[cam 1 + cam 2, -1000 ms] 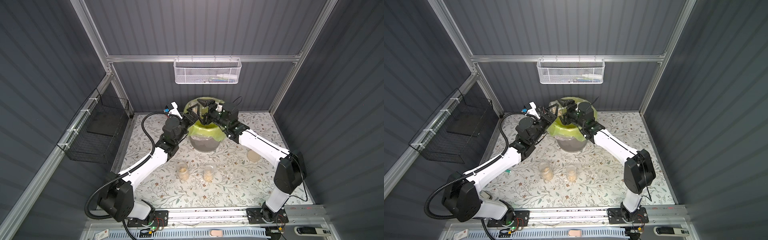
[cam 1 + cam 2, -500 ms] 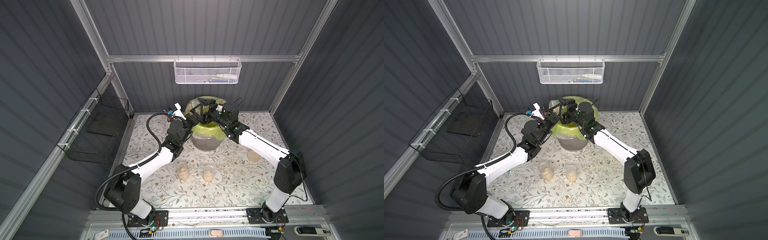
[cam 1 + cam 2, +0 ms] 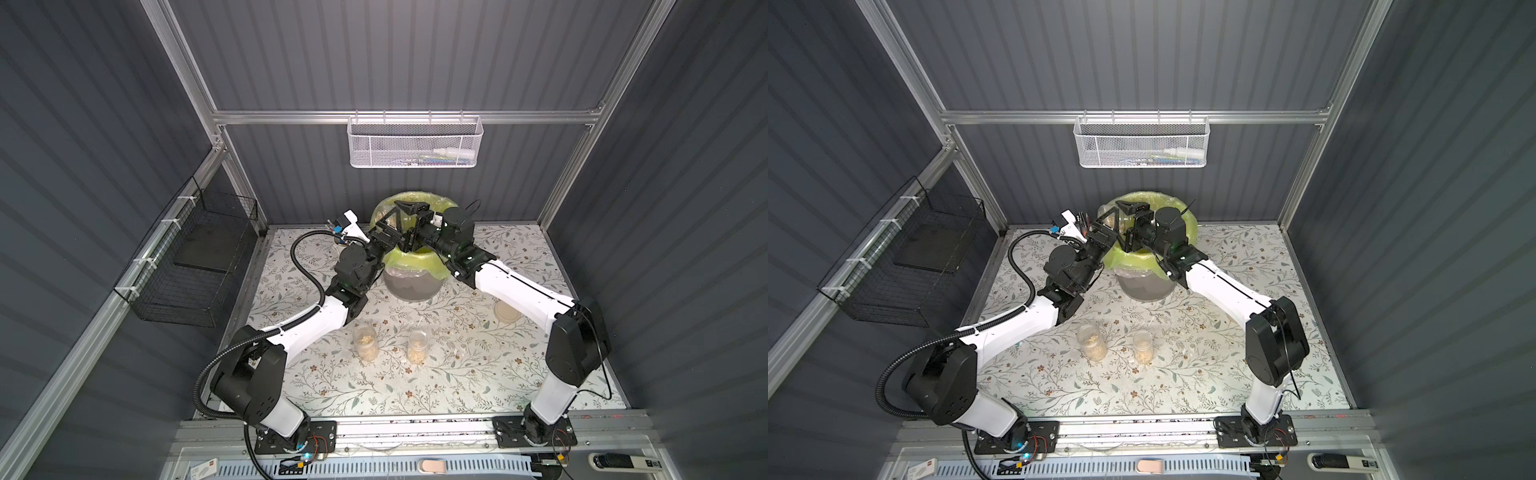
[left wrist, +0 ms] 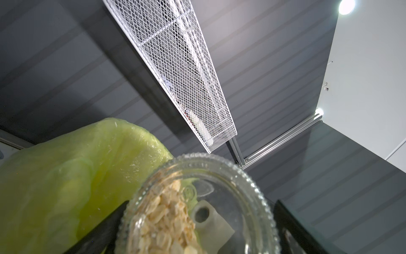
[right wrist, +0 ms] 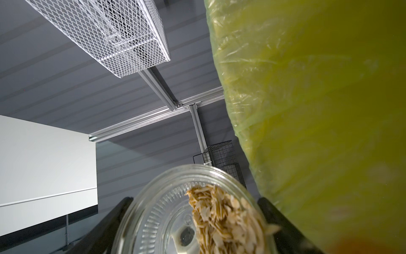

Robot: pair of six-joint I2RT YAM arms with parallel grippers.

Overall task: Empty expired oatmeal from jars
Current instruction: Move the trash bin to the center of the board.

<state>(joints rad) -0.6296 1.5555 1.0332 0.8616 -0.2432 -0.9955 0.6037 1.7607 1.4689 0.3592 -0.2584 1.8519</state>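
Note:
A squat clear jar (image 4: pixel 219 176) (image 5: pixel 158 211) hangs tipped over the grey bin's yellow-green bag (image 3: pixel 419 262). Oatmeal (image 4: pixel 167 220) (image 5: pixel 224 215) lies piled against the side of the jar nearest the bag. My right gripper (image 5: pixel 195 199) is shut on this jar, its fingers flush on both sides. My left gripper (image 4: pixel 202 201) stands wide open around the same jar, a black finger close on each side. Whether those fingers touch the glass I cannot tell. In both top views the two grippers meet above the bin (image 3: pixel 1142 286). Two narrower jars (image 3: pixel 365 340) (image 3: pixel 417 347) with oatmeal stand upright on the mat.
A flat beige lid (image 3: pixel 507 311) lies on the floral mat under my right forearm. A white mesh basket (image 3: pixel 415 143) hangs on the back wall above the bin. A black wire basket (image 3: pixel 195 257) is fixed to the left wall.
My left arm's shoulder and elbow have swung in toward the bin, while its gripper stayed by the jar. The right arm and the jar have held still.

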